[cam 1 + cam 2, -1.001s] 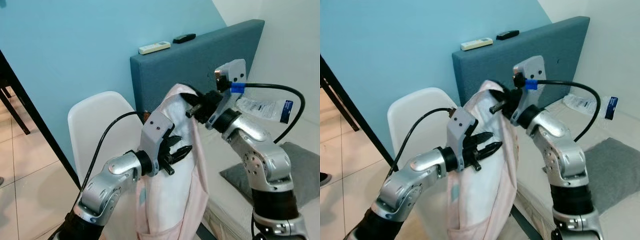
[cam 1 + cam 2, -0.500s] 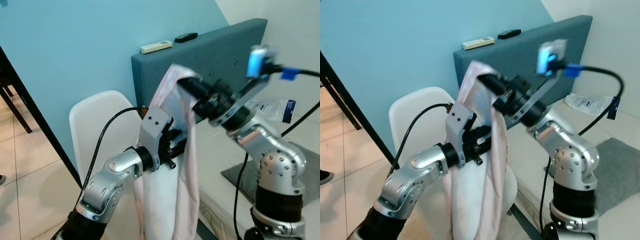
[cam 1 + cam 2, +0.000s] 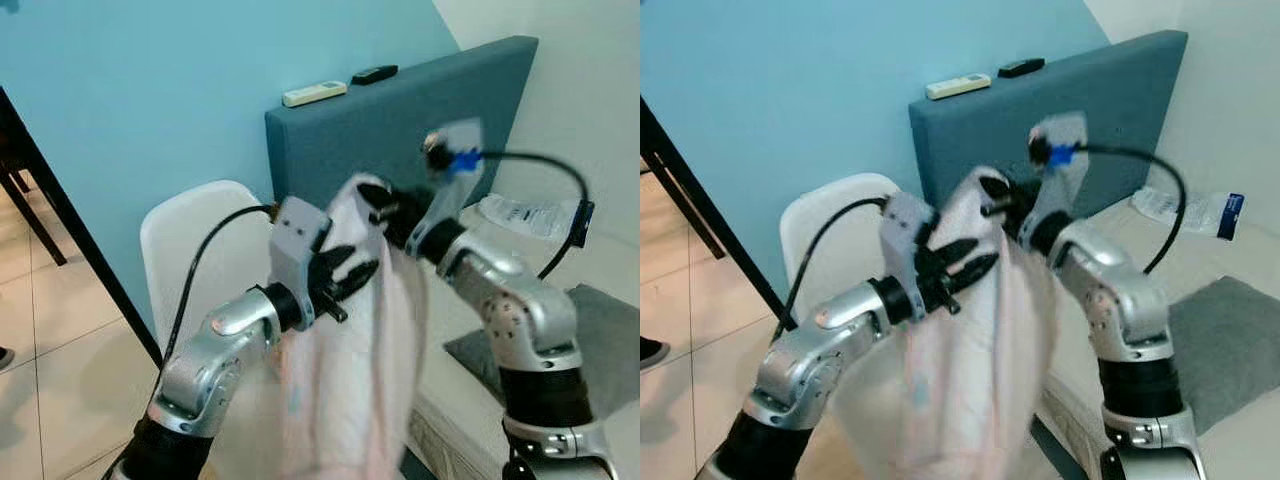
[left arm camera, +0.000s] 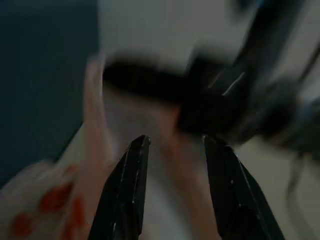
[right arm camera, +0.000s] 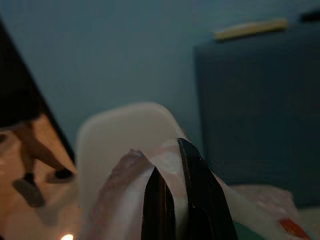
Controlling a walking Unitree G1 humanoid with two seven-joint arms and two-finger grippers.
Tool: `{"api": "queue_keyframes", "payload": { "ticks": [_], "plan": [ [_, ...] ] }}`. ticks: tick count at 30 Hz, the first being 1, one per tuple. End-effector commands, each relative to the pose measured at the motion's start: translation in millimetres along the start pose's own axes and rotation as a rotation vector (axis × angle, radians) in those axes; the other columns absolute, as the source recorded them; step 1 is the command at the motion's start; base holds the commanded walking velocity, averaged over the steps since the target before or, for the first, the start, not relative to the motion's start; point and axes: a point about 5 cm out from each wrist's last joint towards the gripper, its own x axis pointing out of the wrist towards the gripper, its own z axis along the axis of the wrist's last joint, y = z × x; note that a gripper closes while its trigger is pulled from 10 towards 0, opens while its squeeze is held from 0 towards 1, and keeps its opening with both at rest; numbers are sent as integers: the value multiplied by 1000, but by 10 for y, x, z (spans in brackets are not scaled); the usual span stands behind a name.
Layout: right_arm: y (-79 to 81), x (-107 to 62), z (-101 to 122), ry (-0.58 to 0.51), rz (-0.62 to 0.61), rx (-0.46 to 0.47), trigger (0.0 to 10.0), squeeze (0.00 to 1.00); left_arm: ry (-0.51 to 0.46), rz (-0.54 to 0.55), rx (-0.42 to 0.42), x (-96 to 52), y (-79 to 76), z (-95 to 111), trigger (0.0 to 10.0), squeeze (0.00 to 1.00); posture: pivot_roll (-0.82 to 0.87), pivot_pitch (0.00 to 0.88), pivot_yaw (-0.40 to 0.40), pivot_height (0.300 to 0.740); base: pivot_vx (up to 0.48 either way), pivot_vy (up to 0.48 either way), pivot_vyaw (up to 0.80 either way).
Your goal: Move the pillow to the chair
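A pink-and-white pillow [image 3: 350, 380] hangs limp in front of me, blurred by motion. My right gripper [image 3: 375, 195] is shut on its top corner; in the right wrist view the right gripper [image 5: 167, 160] pinches a fold of the fabric [image 5: 130, 170]. My left gripper [image 3: 352, 272] is open, its fingers spread against the pillow's upper front face. In the left wrist view the left gripper [image 4: 172, 142] has a clear gap between its fingers, with the pillow behind. The white chair [image 3: 185, 240] stands just behind and left of the pillow, its seat hidden.
A blue padded headboard [image 3: 400, 115] stands behind, with a white remote [image 3: 314, 94] and a black remote [image 3: 374, 73] on top. On the bed at right lie a grey mat [image 3: 610, 330] and a plastic packet [image 3: 530, 215]. A black table leg [image 3: 70, 220] slants at left.
My right gripper has come down and back with the pillow's corner. The pillow has dropped and swung out wider. My left gripper now shows open against its front.
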Motion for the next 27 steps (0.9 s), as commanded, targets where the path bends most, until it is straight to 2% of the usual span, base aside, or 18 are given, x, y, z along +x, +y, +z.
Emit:
{"api": "queue_keyframes", "payload": {
  "ticks": [1, 6, 10, 13, 16, 17, 21, 23, 25, 27],
  "plan": [
    [-12, 26, 53, -30, -29, -11, 0, 0, -92, -91, -44, -57, -33, 214, 10000, 0, -41, 13, 18, 740, 0, 0, 0],
    [-127, 21, 69, -51, -104, -7, 0, 0, -188, -204, -100, -220, -20, 435, 10000, 0, -42, 12, 17, 740, 0, 0, 0],
    [-191, 33, 93, -78, -151, -8, 0, 0, -193, -249, -108, -264, -49, 456, 10000, 0, -40, 9, 16, 740, 0, 0, 0],
    [-251, 54, 145, -118, -188, 1, 0, 0, -148, -305, -136, -258, -177, 331, 10000, 0, -39, 2, 12, 740, 0, 0, 0],
    [-230, 74, 131, -112, -169, 0, 0, 0, -78, -311, -162, -239, -249, 145, 10000, 0, -39, 0, 10, 740, 0, 0, 0],
    [-222, 78, 126, -112, -164, 1, 0, 0, -62, -306, -165, -239, -250, 113, 10000, 0, -39, 0, 10, 740, 0, 0, 0],
    [-99, 90, 127, -138, -74, 22, 0, 0, 134, -256, -126, -253, -230, -268, 10000, 0, -40, 0, 9, 740, 0, 0, 0],
    [-65, 89, 137, -149, -49, 28, 0, 0, 154, -260, -136, -267, -235, -315, 10000, 0, -41, 0, 11, 740, 0, 0, 0],
    [12, 82, 163, -173, 5, 39, 0, 0, 171, -252, -203, -298, -219, -415, 10000, 0, -42, 0, 13, 740, 0, 0, 0],
    [31, 81, 168, -179, 18, 37, 0, 0, 189, -251, -220, -322, -206, -463, 10000, 0, -42, 0, 15, 740, 0, 0, 0]
  ]
}}
